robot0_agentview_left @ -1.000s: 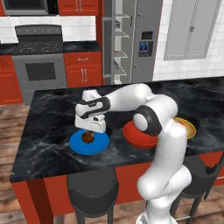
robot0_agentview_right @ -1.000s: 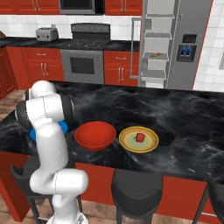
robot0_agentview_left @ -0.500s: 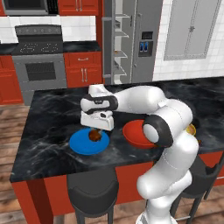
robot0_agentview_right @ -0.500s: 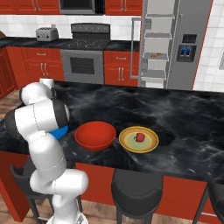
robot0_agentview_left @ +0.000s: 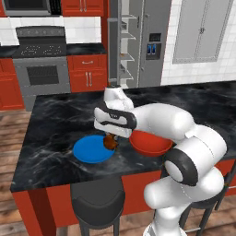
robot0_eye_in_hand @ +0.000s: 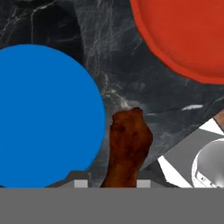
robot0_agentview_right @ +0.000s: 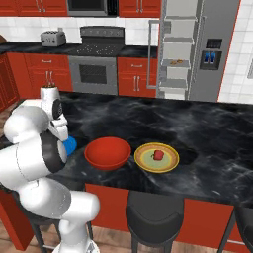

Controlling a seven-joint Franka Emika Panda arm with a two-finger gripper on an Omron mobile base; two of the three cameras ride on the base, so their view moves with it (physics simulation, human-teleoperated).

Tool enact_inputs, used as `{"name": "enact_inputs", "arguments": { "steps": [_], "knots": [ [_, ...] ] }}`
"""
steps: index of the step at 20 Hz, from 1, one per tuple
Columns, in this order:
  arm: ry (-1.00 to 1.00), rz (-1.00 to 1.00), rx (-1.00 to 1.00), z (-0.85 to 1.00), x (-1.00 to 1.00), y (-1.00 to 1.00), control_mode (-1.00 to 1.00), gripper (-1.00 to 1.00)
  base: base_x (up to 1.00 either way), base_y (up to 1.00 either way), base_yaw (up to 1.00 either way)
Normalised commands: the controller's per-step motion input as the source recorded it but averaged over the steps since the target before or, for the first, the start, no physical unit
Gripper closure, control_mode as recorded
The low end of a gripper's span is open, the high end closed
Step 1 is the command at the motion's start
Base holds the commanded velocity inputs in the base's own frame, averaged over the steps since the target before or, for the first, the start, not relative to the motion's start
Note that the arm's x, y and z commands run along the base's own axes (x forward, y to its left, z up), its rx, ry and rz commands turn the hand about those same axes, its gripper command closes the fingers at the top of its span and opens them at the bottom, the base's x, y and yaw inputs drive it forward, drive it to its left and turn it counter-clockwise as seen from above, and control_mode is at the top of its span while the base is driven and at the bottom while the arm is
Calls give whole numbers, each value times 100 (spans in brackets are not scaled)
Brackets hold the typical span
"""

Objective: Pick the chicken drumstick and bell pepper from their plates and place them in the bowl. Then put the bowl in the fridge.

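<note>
My gripper (robot0_agentview_left: 111, 137) is shut on the brown chicken drumstick (robot0_agentview_left: 110, 142), which hangs just above the black counter between the blue plate (robot0_agentview_left: 92, 149) and the red-orange bowl (robot0_agentview_left: 148, 143). In the hand view the drumstick (robot0_eye_in_hand: 129, 143) rises between my fingertips (robot0_eye_in_hand: 81, 183), with the bare blue plate (robot0_eye_in_hand: 43, 118) on its left and the bowl (robot0_eye_in_hand: 183, 35) at the upper right. The small red bell pepper (robot0_agentview_right: 158, 155) lies on the yellow plate (robot0_agentview_right: 169, 163), right of the bowl (robot0_agentview_right: 107, 152). Behind the island, the grey fridge (robot0_agentview_right: 207, 54) stands with its door open and shelves showing.
My white arm arches over the bowl in the left base view. Dark stools (robot0_agentview_left: 97, 203) stand along the island's near edge. A stove (robot0_agentview_left: 39, 69) and red cabinets line the back wall, with a toaster (robot0_agentview_right: 52, 37) on the far counter.
The drumstick has come off the middle of the blue plate and travelled right with the gripper, past the plate's rim toward the bowl. The arm has folded, its elbow swinging lower.
</note>
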Motion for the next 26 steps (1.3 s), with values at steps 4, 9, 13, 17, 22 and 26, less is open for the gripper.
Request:
{"name": "enact_inputs", "arguments": {
  "steps": [4, 9, 13, 17, 22, 26],
  "knots": [
    [-4, 0, 0, 24, -6, -51, -100, 100, 0, 0, 0],
    [0, 0, 0, 13, 2, -60, -100, 100, 0, 0, 0],
    [-1, 0, 0, 7, 11, -61, -100, 100, 0, 0, 0],
    [-7, -5, -1, -1, 23, -55, -100, 100, 0, 0, 0],
    [-10, -10, -4, -10, 29, -48, -100, 100, 0, 0, 0],
    [-3, -15, -3, -16, 36, -33, -100, 100, 0, 0, 0]
  ]
}}
